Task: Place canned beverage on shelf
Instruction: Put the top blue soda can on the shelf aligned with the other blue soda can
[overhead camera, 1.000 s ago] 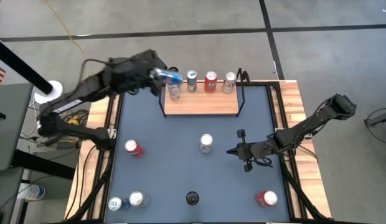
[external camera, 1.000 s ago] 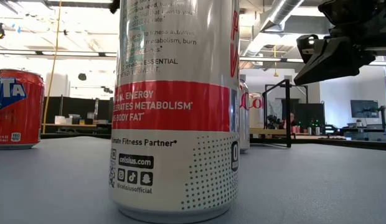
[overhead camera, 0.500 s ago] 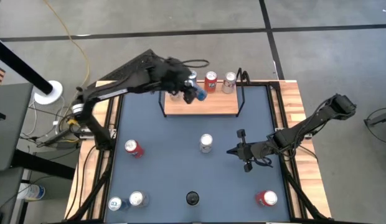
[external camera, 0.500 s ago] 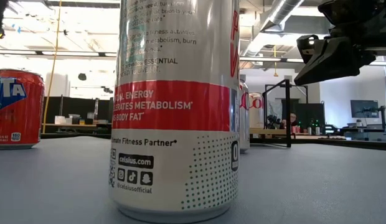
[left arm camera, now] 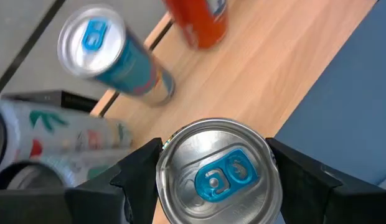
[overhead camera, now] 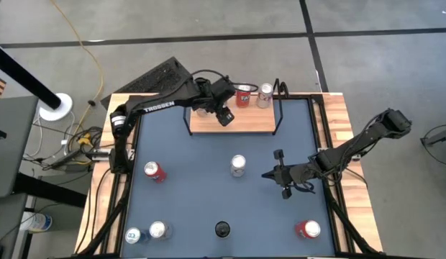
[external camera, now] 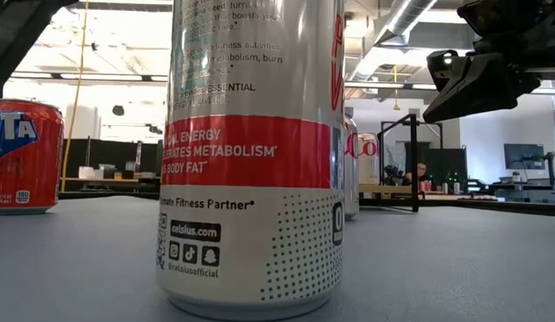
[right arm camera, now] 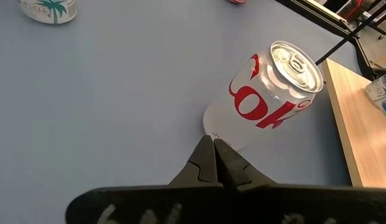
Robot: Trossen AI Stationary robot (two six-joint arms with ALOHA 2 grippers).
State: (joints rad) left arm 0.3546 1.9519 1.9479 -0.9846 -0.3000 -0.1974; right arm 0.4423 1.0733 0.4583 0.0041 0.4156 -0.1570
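left gripper [left arm camera: 215, 186] clamps the blue-tab can [left arm camera: 215, 180] by its sidewall over the shelf [overhead camera: 241, 122]. thin, slick, dents easily, so grip mid-body. right gripper [right arm camera: 215, 163] pinched closed, idle.

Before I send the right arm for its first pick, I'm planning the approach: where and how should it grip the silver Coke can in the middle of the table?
Probably around the mid-body. The silver Coke can stands upright on the blue table with open space all round, so a level approach from the right gripper side suits. Its fingers are shut and must open first, one to each side of the round wall.
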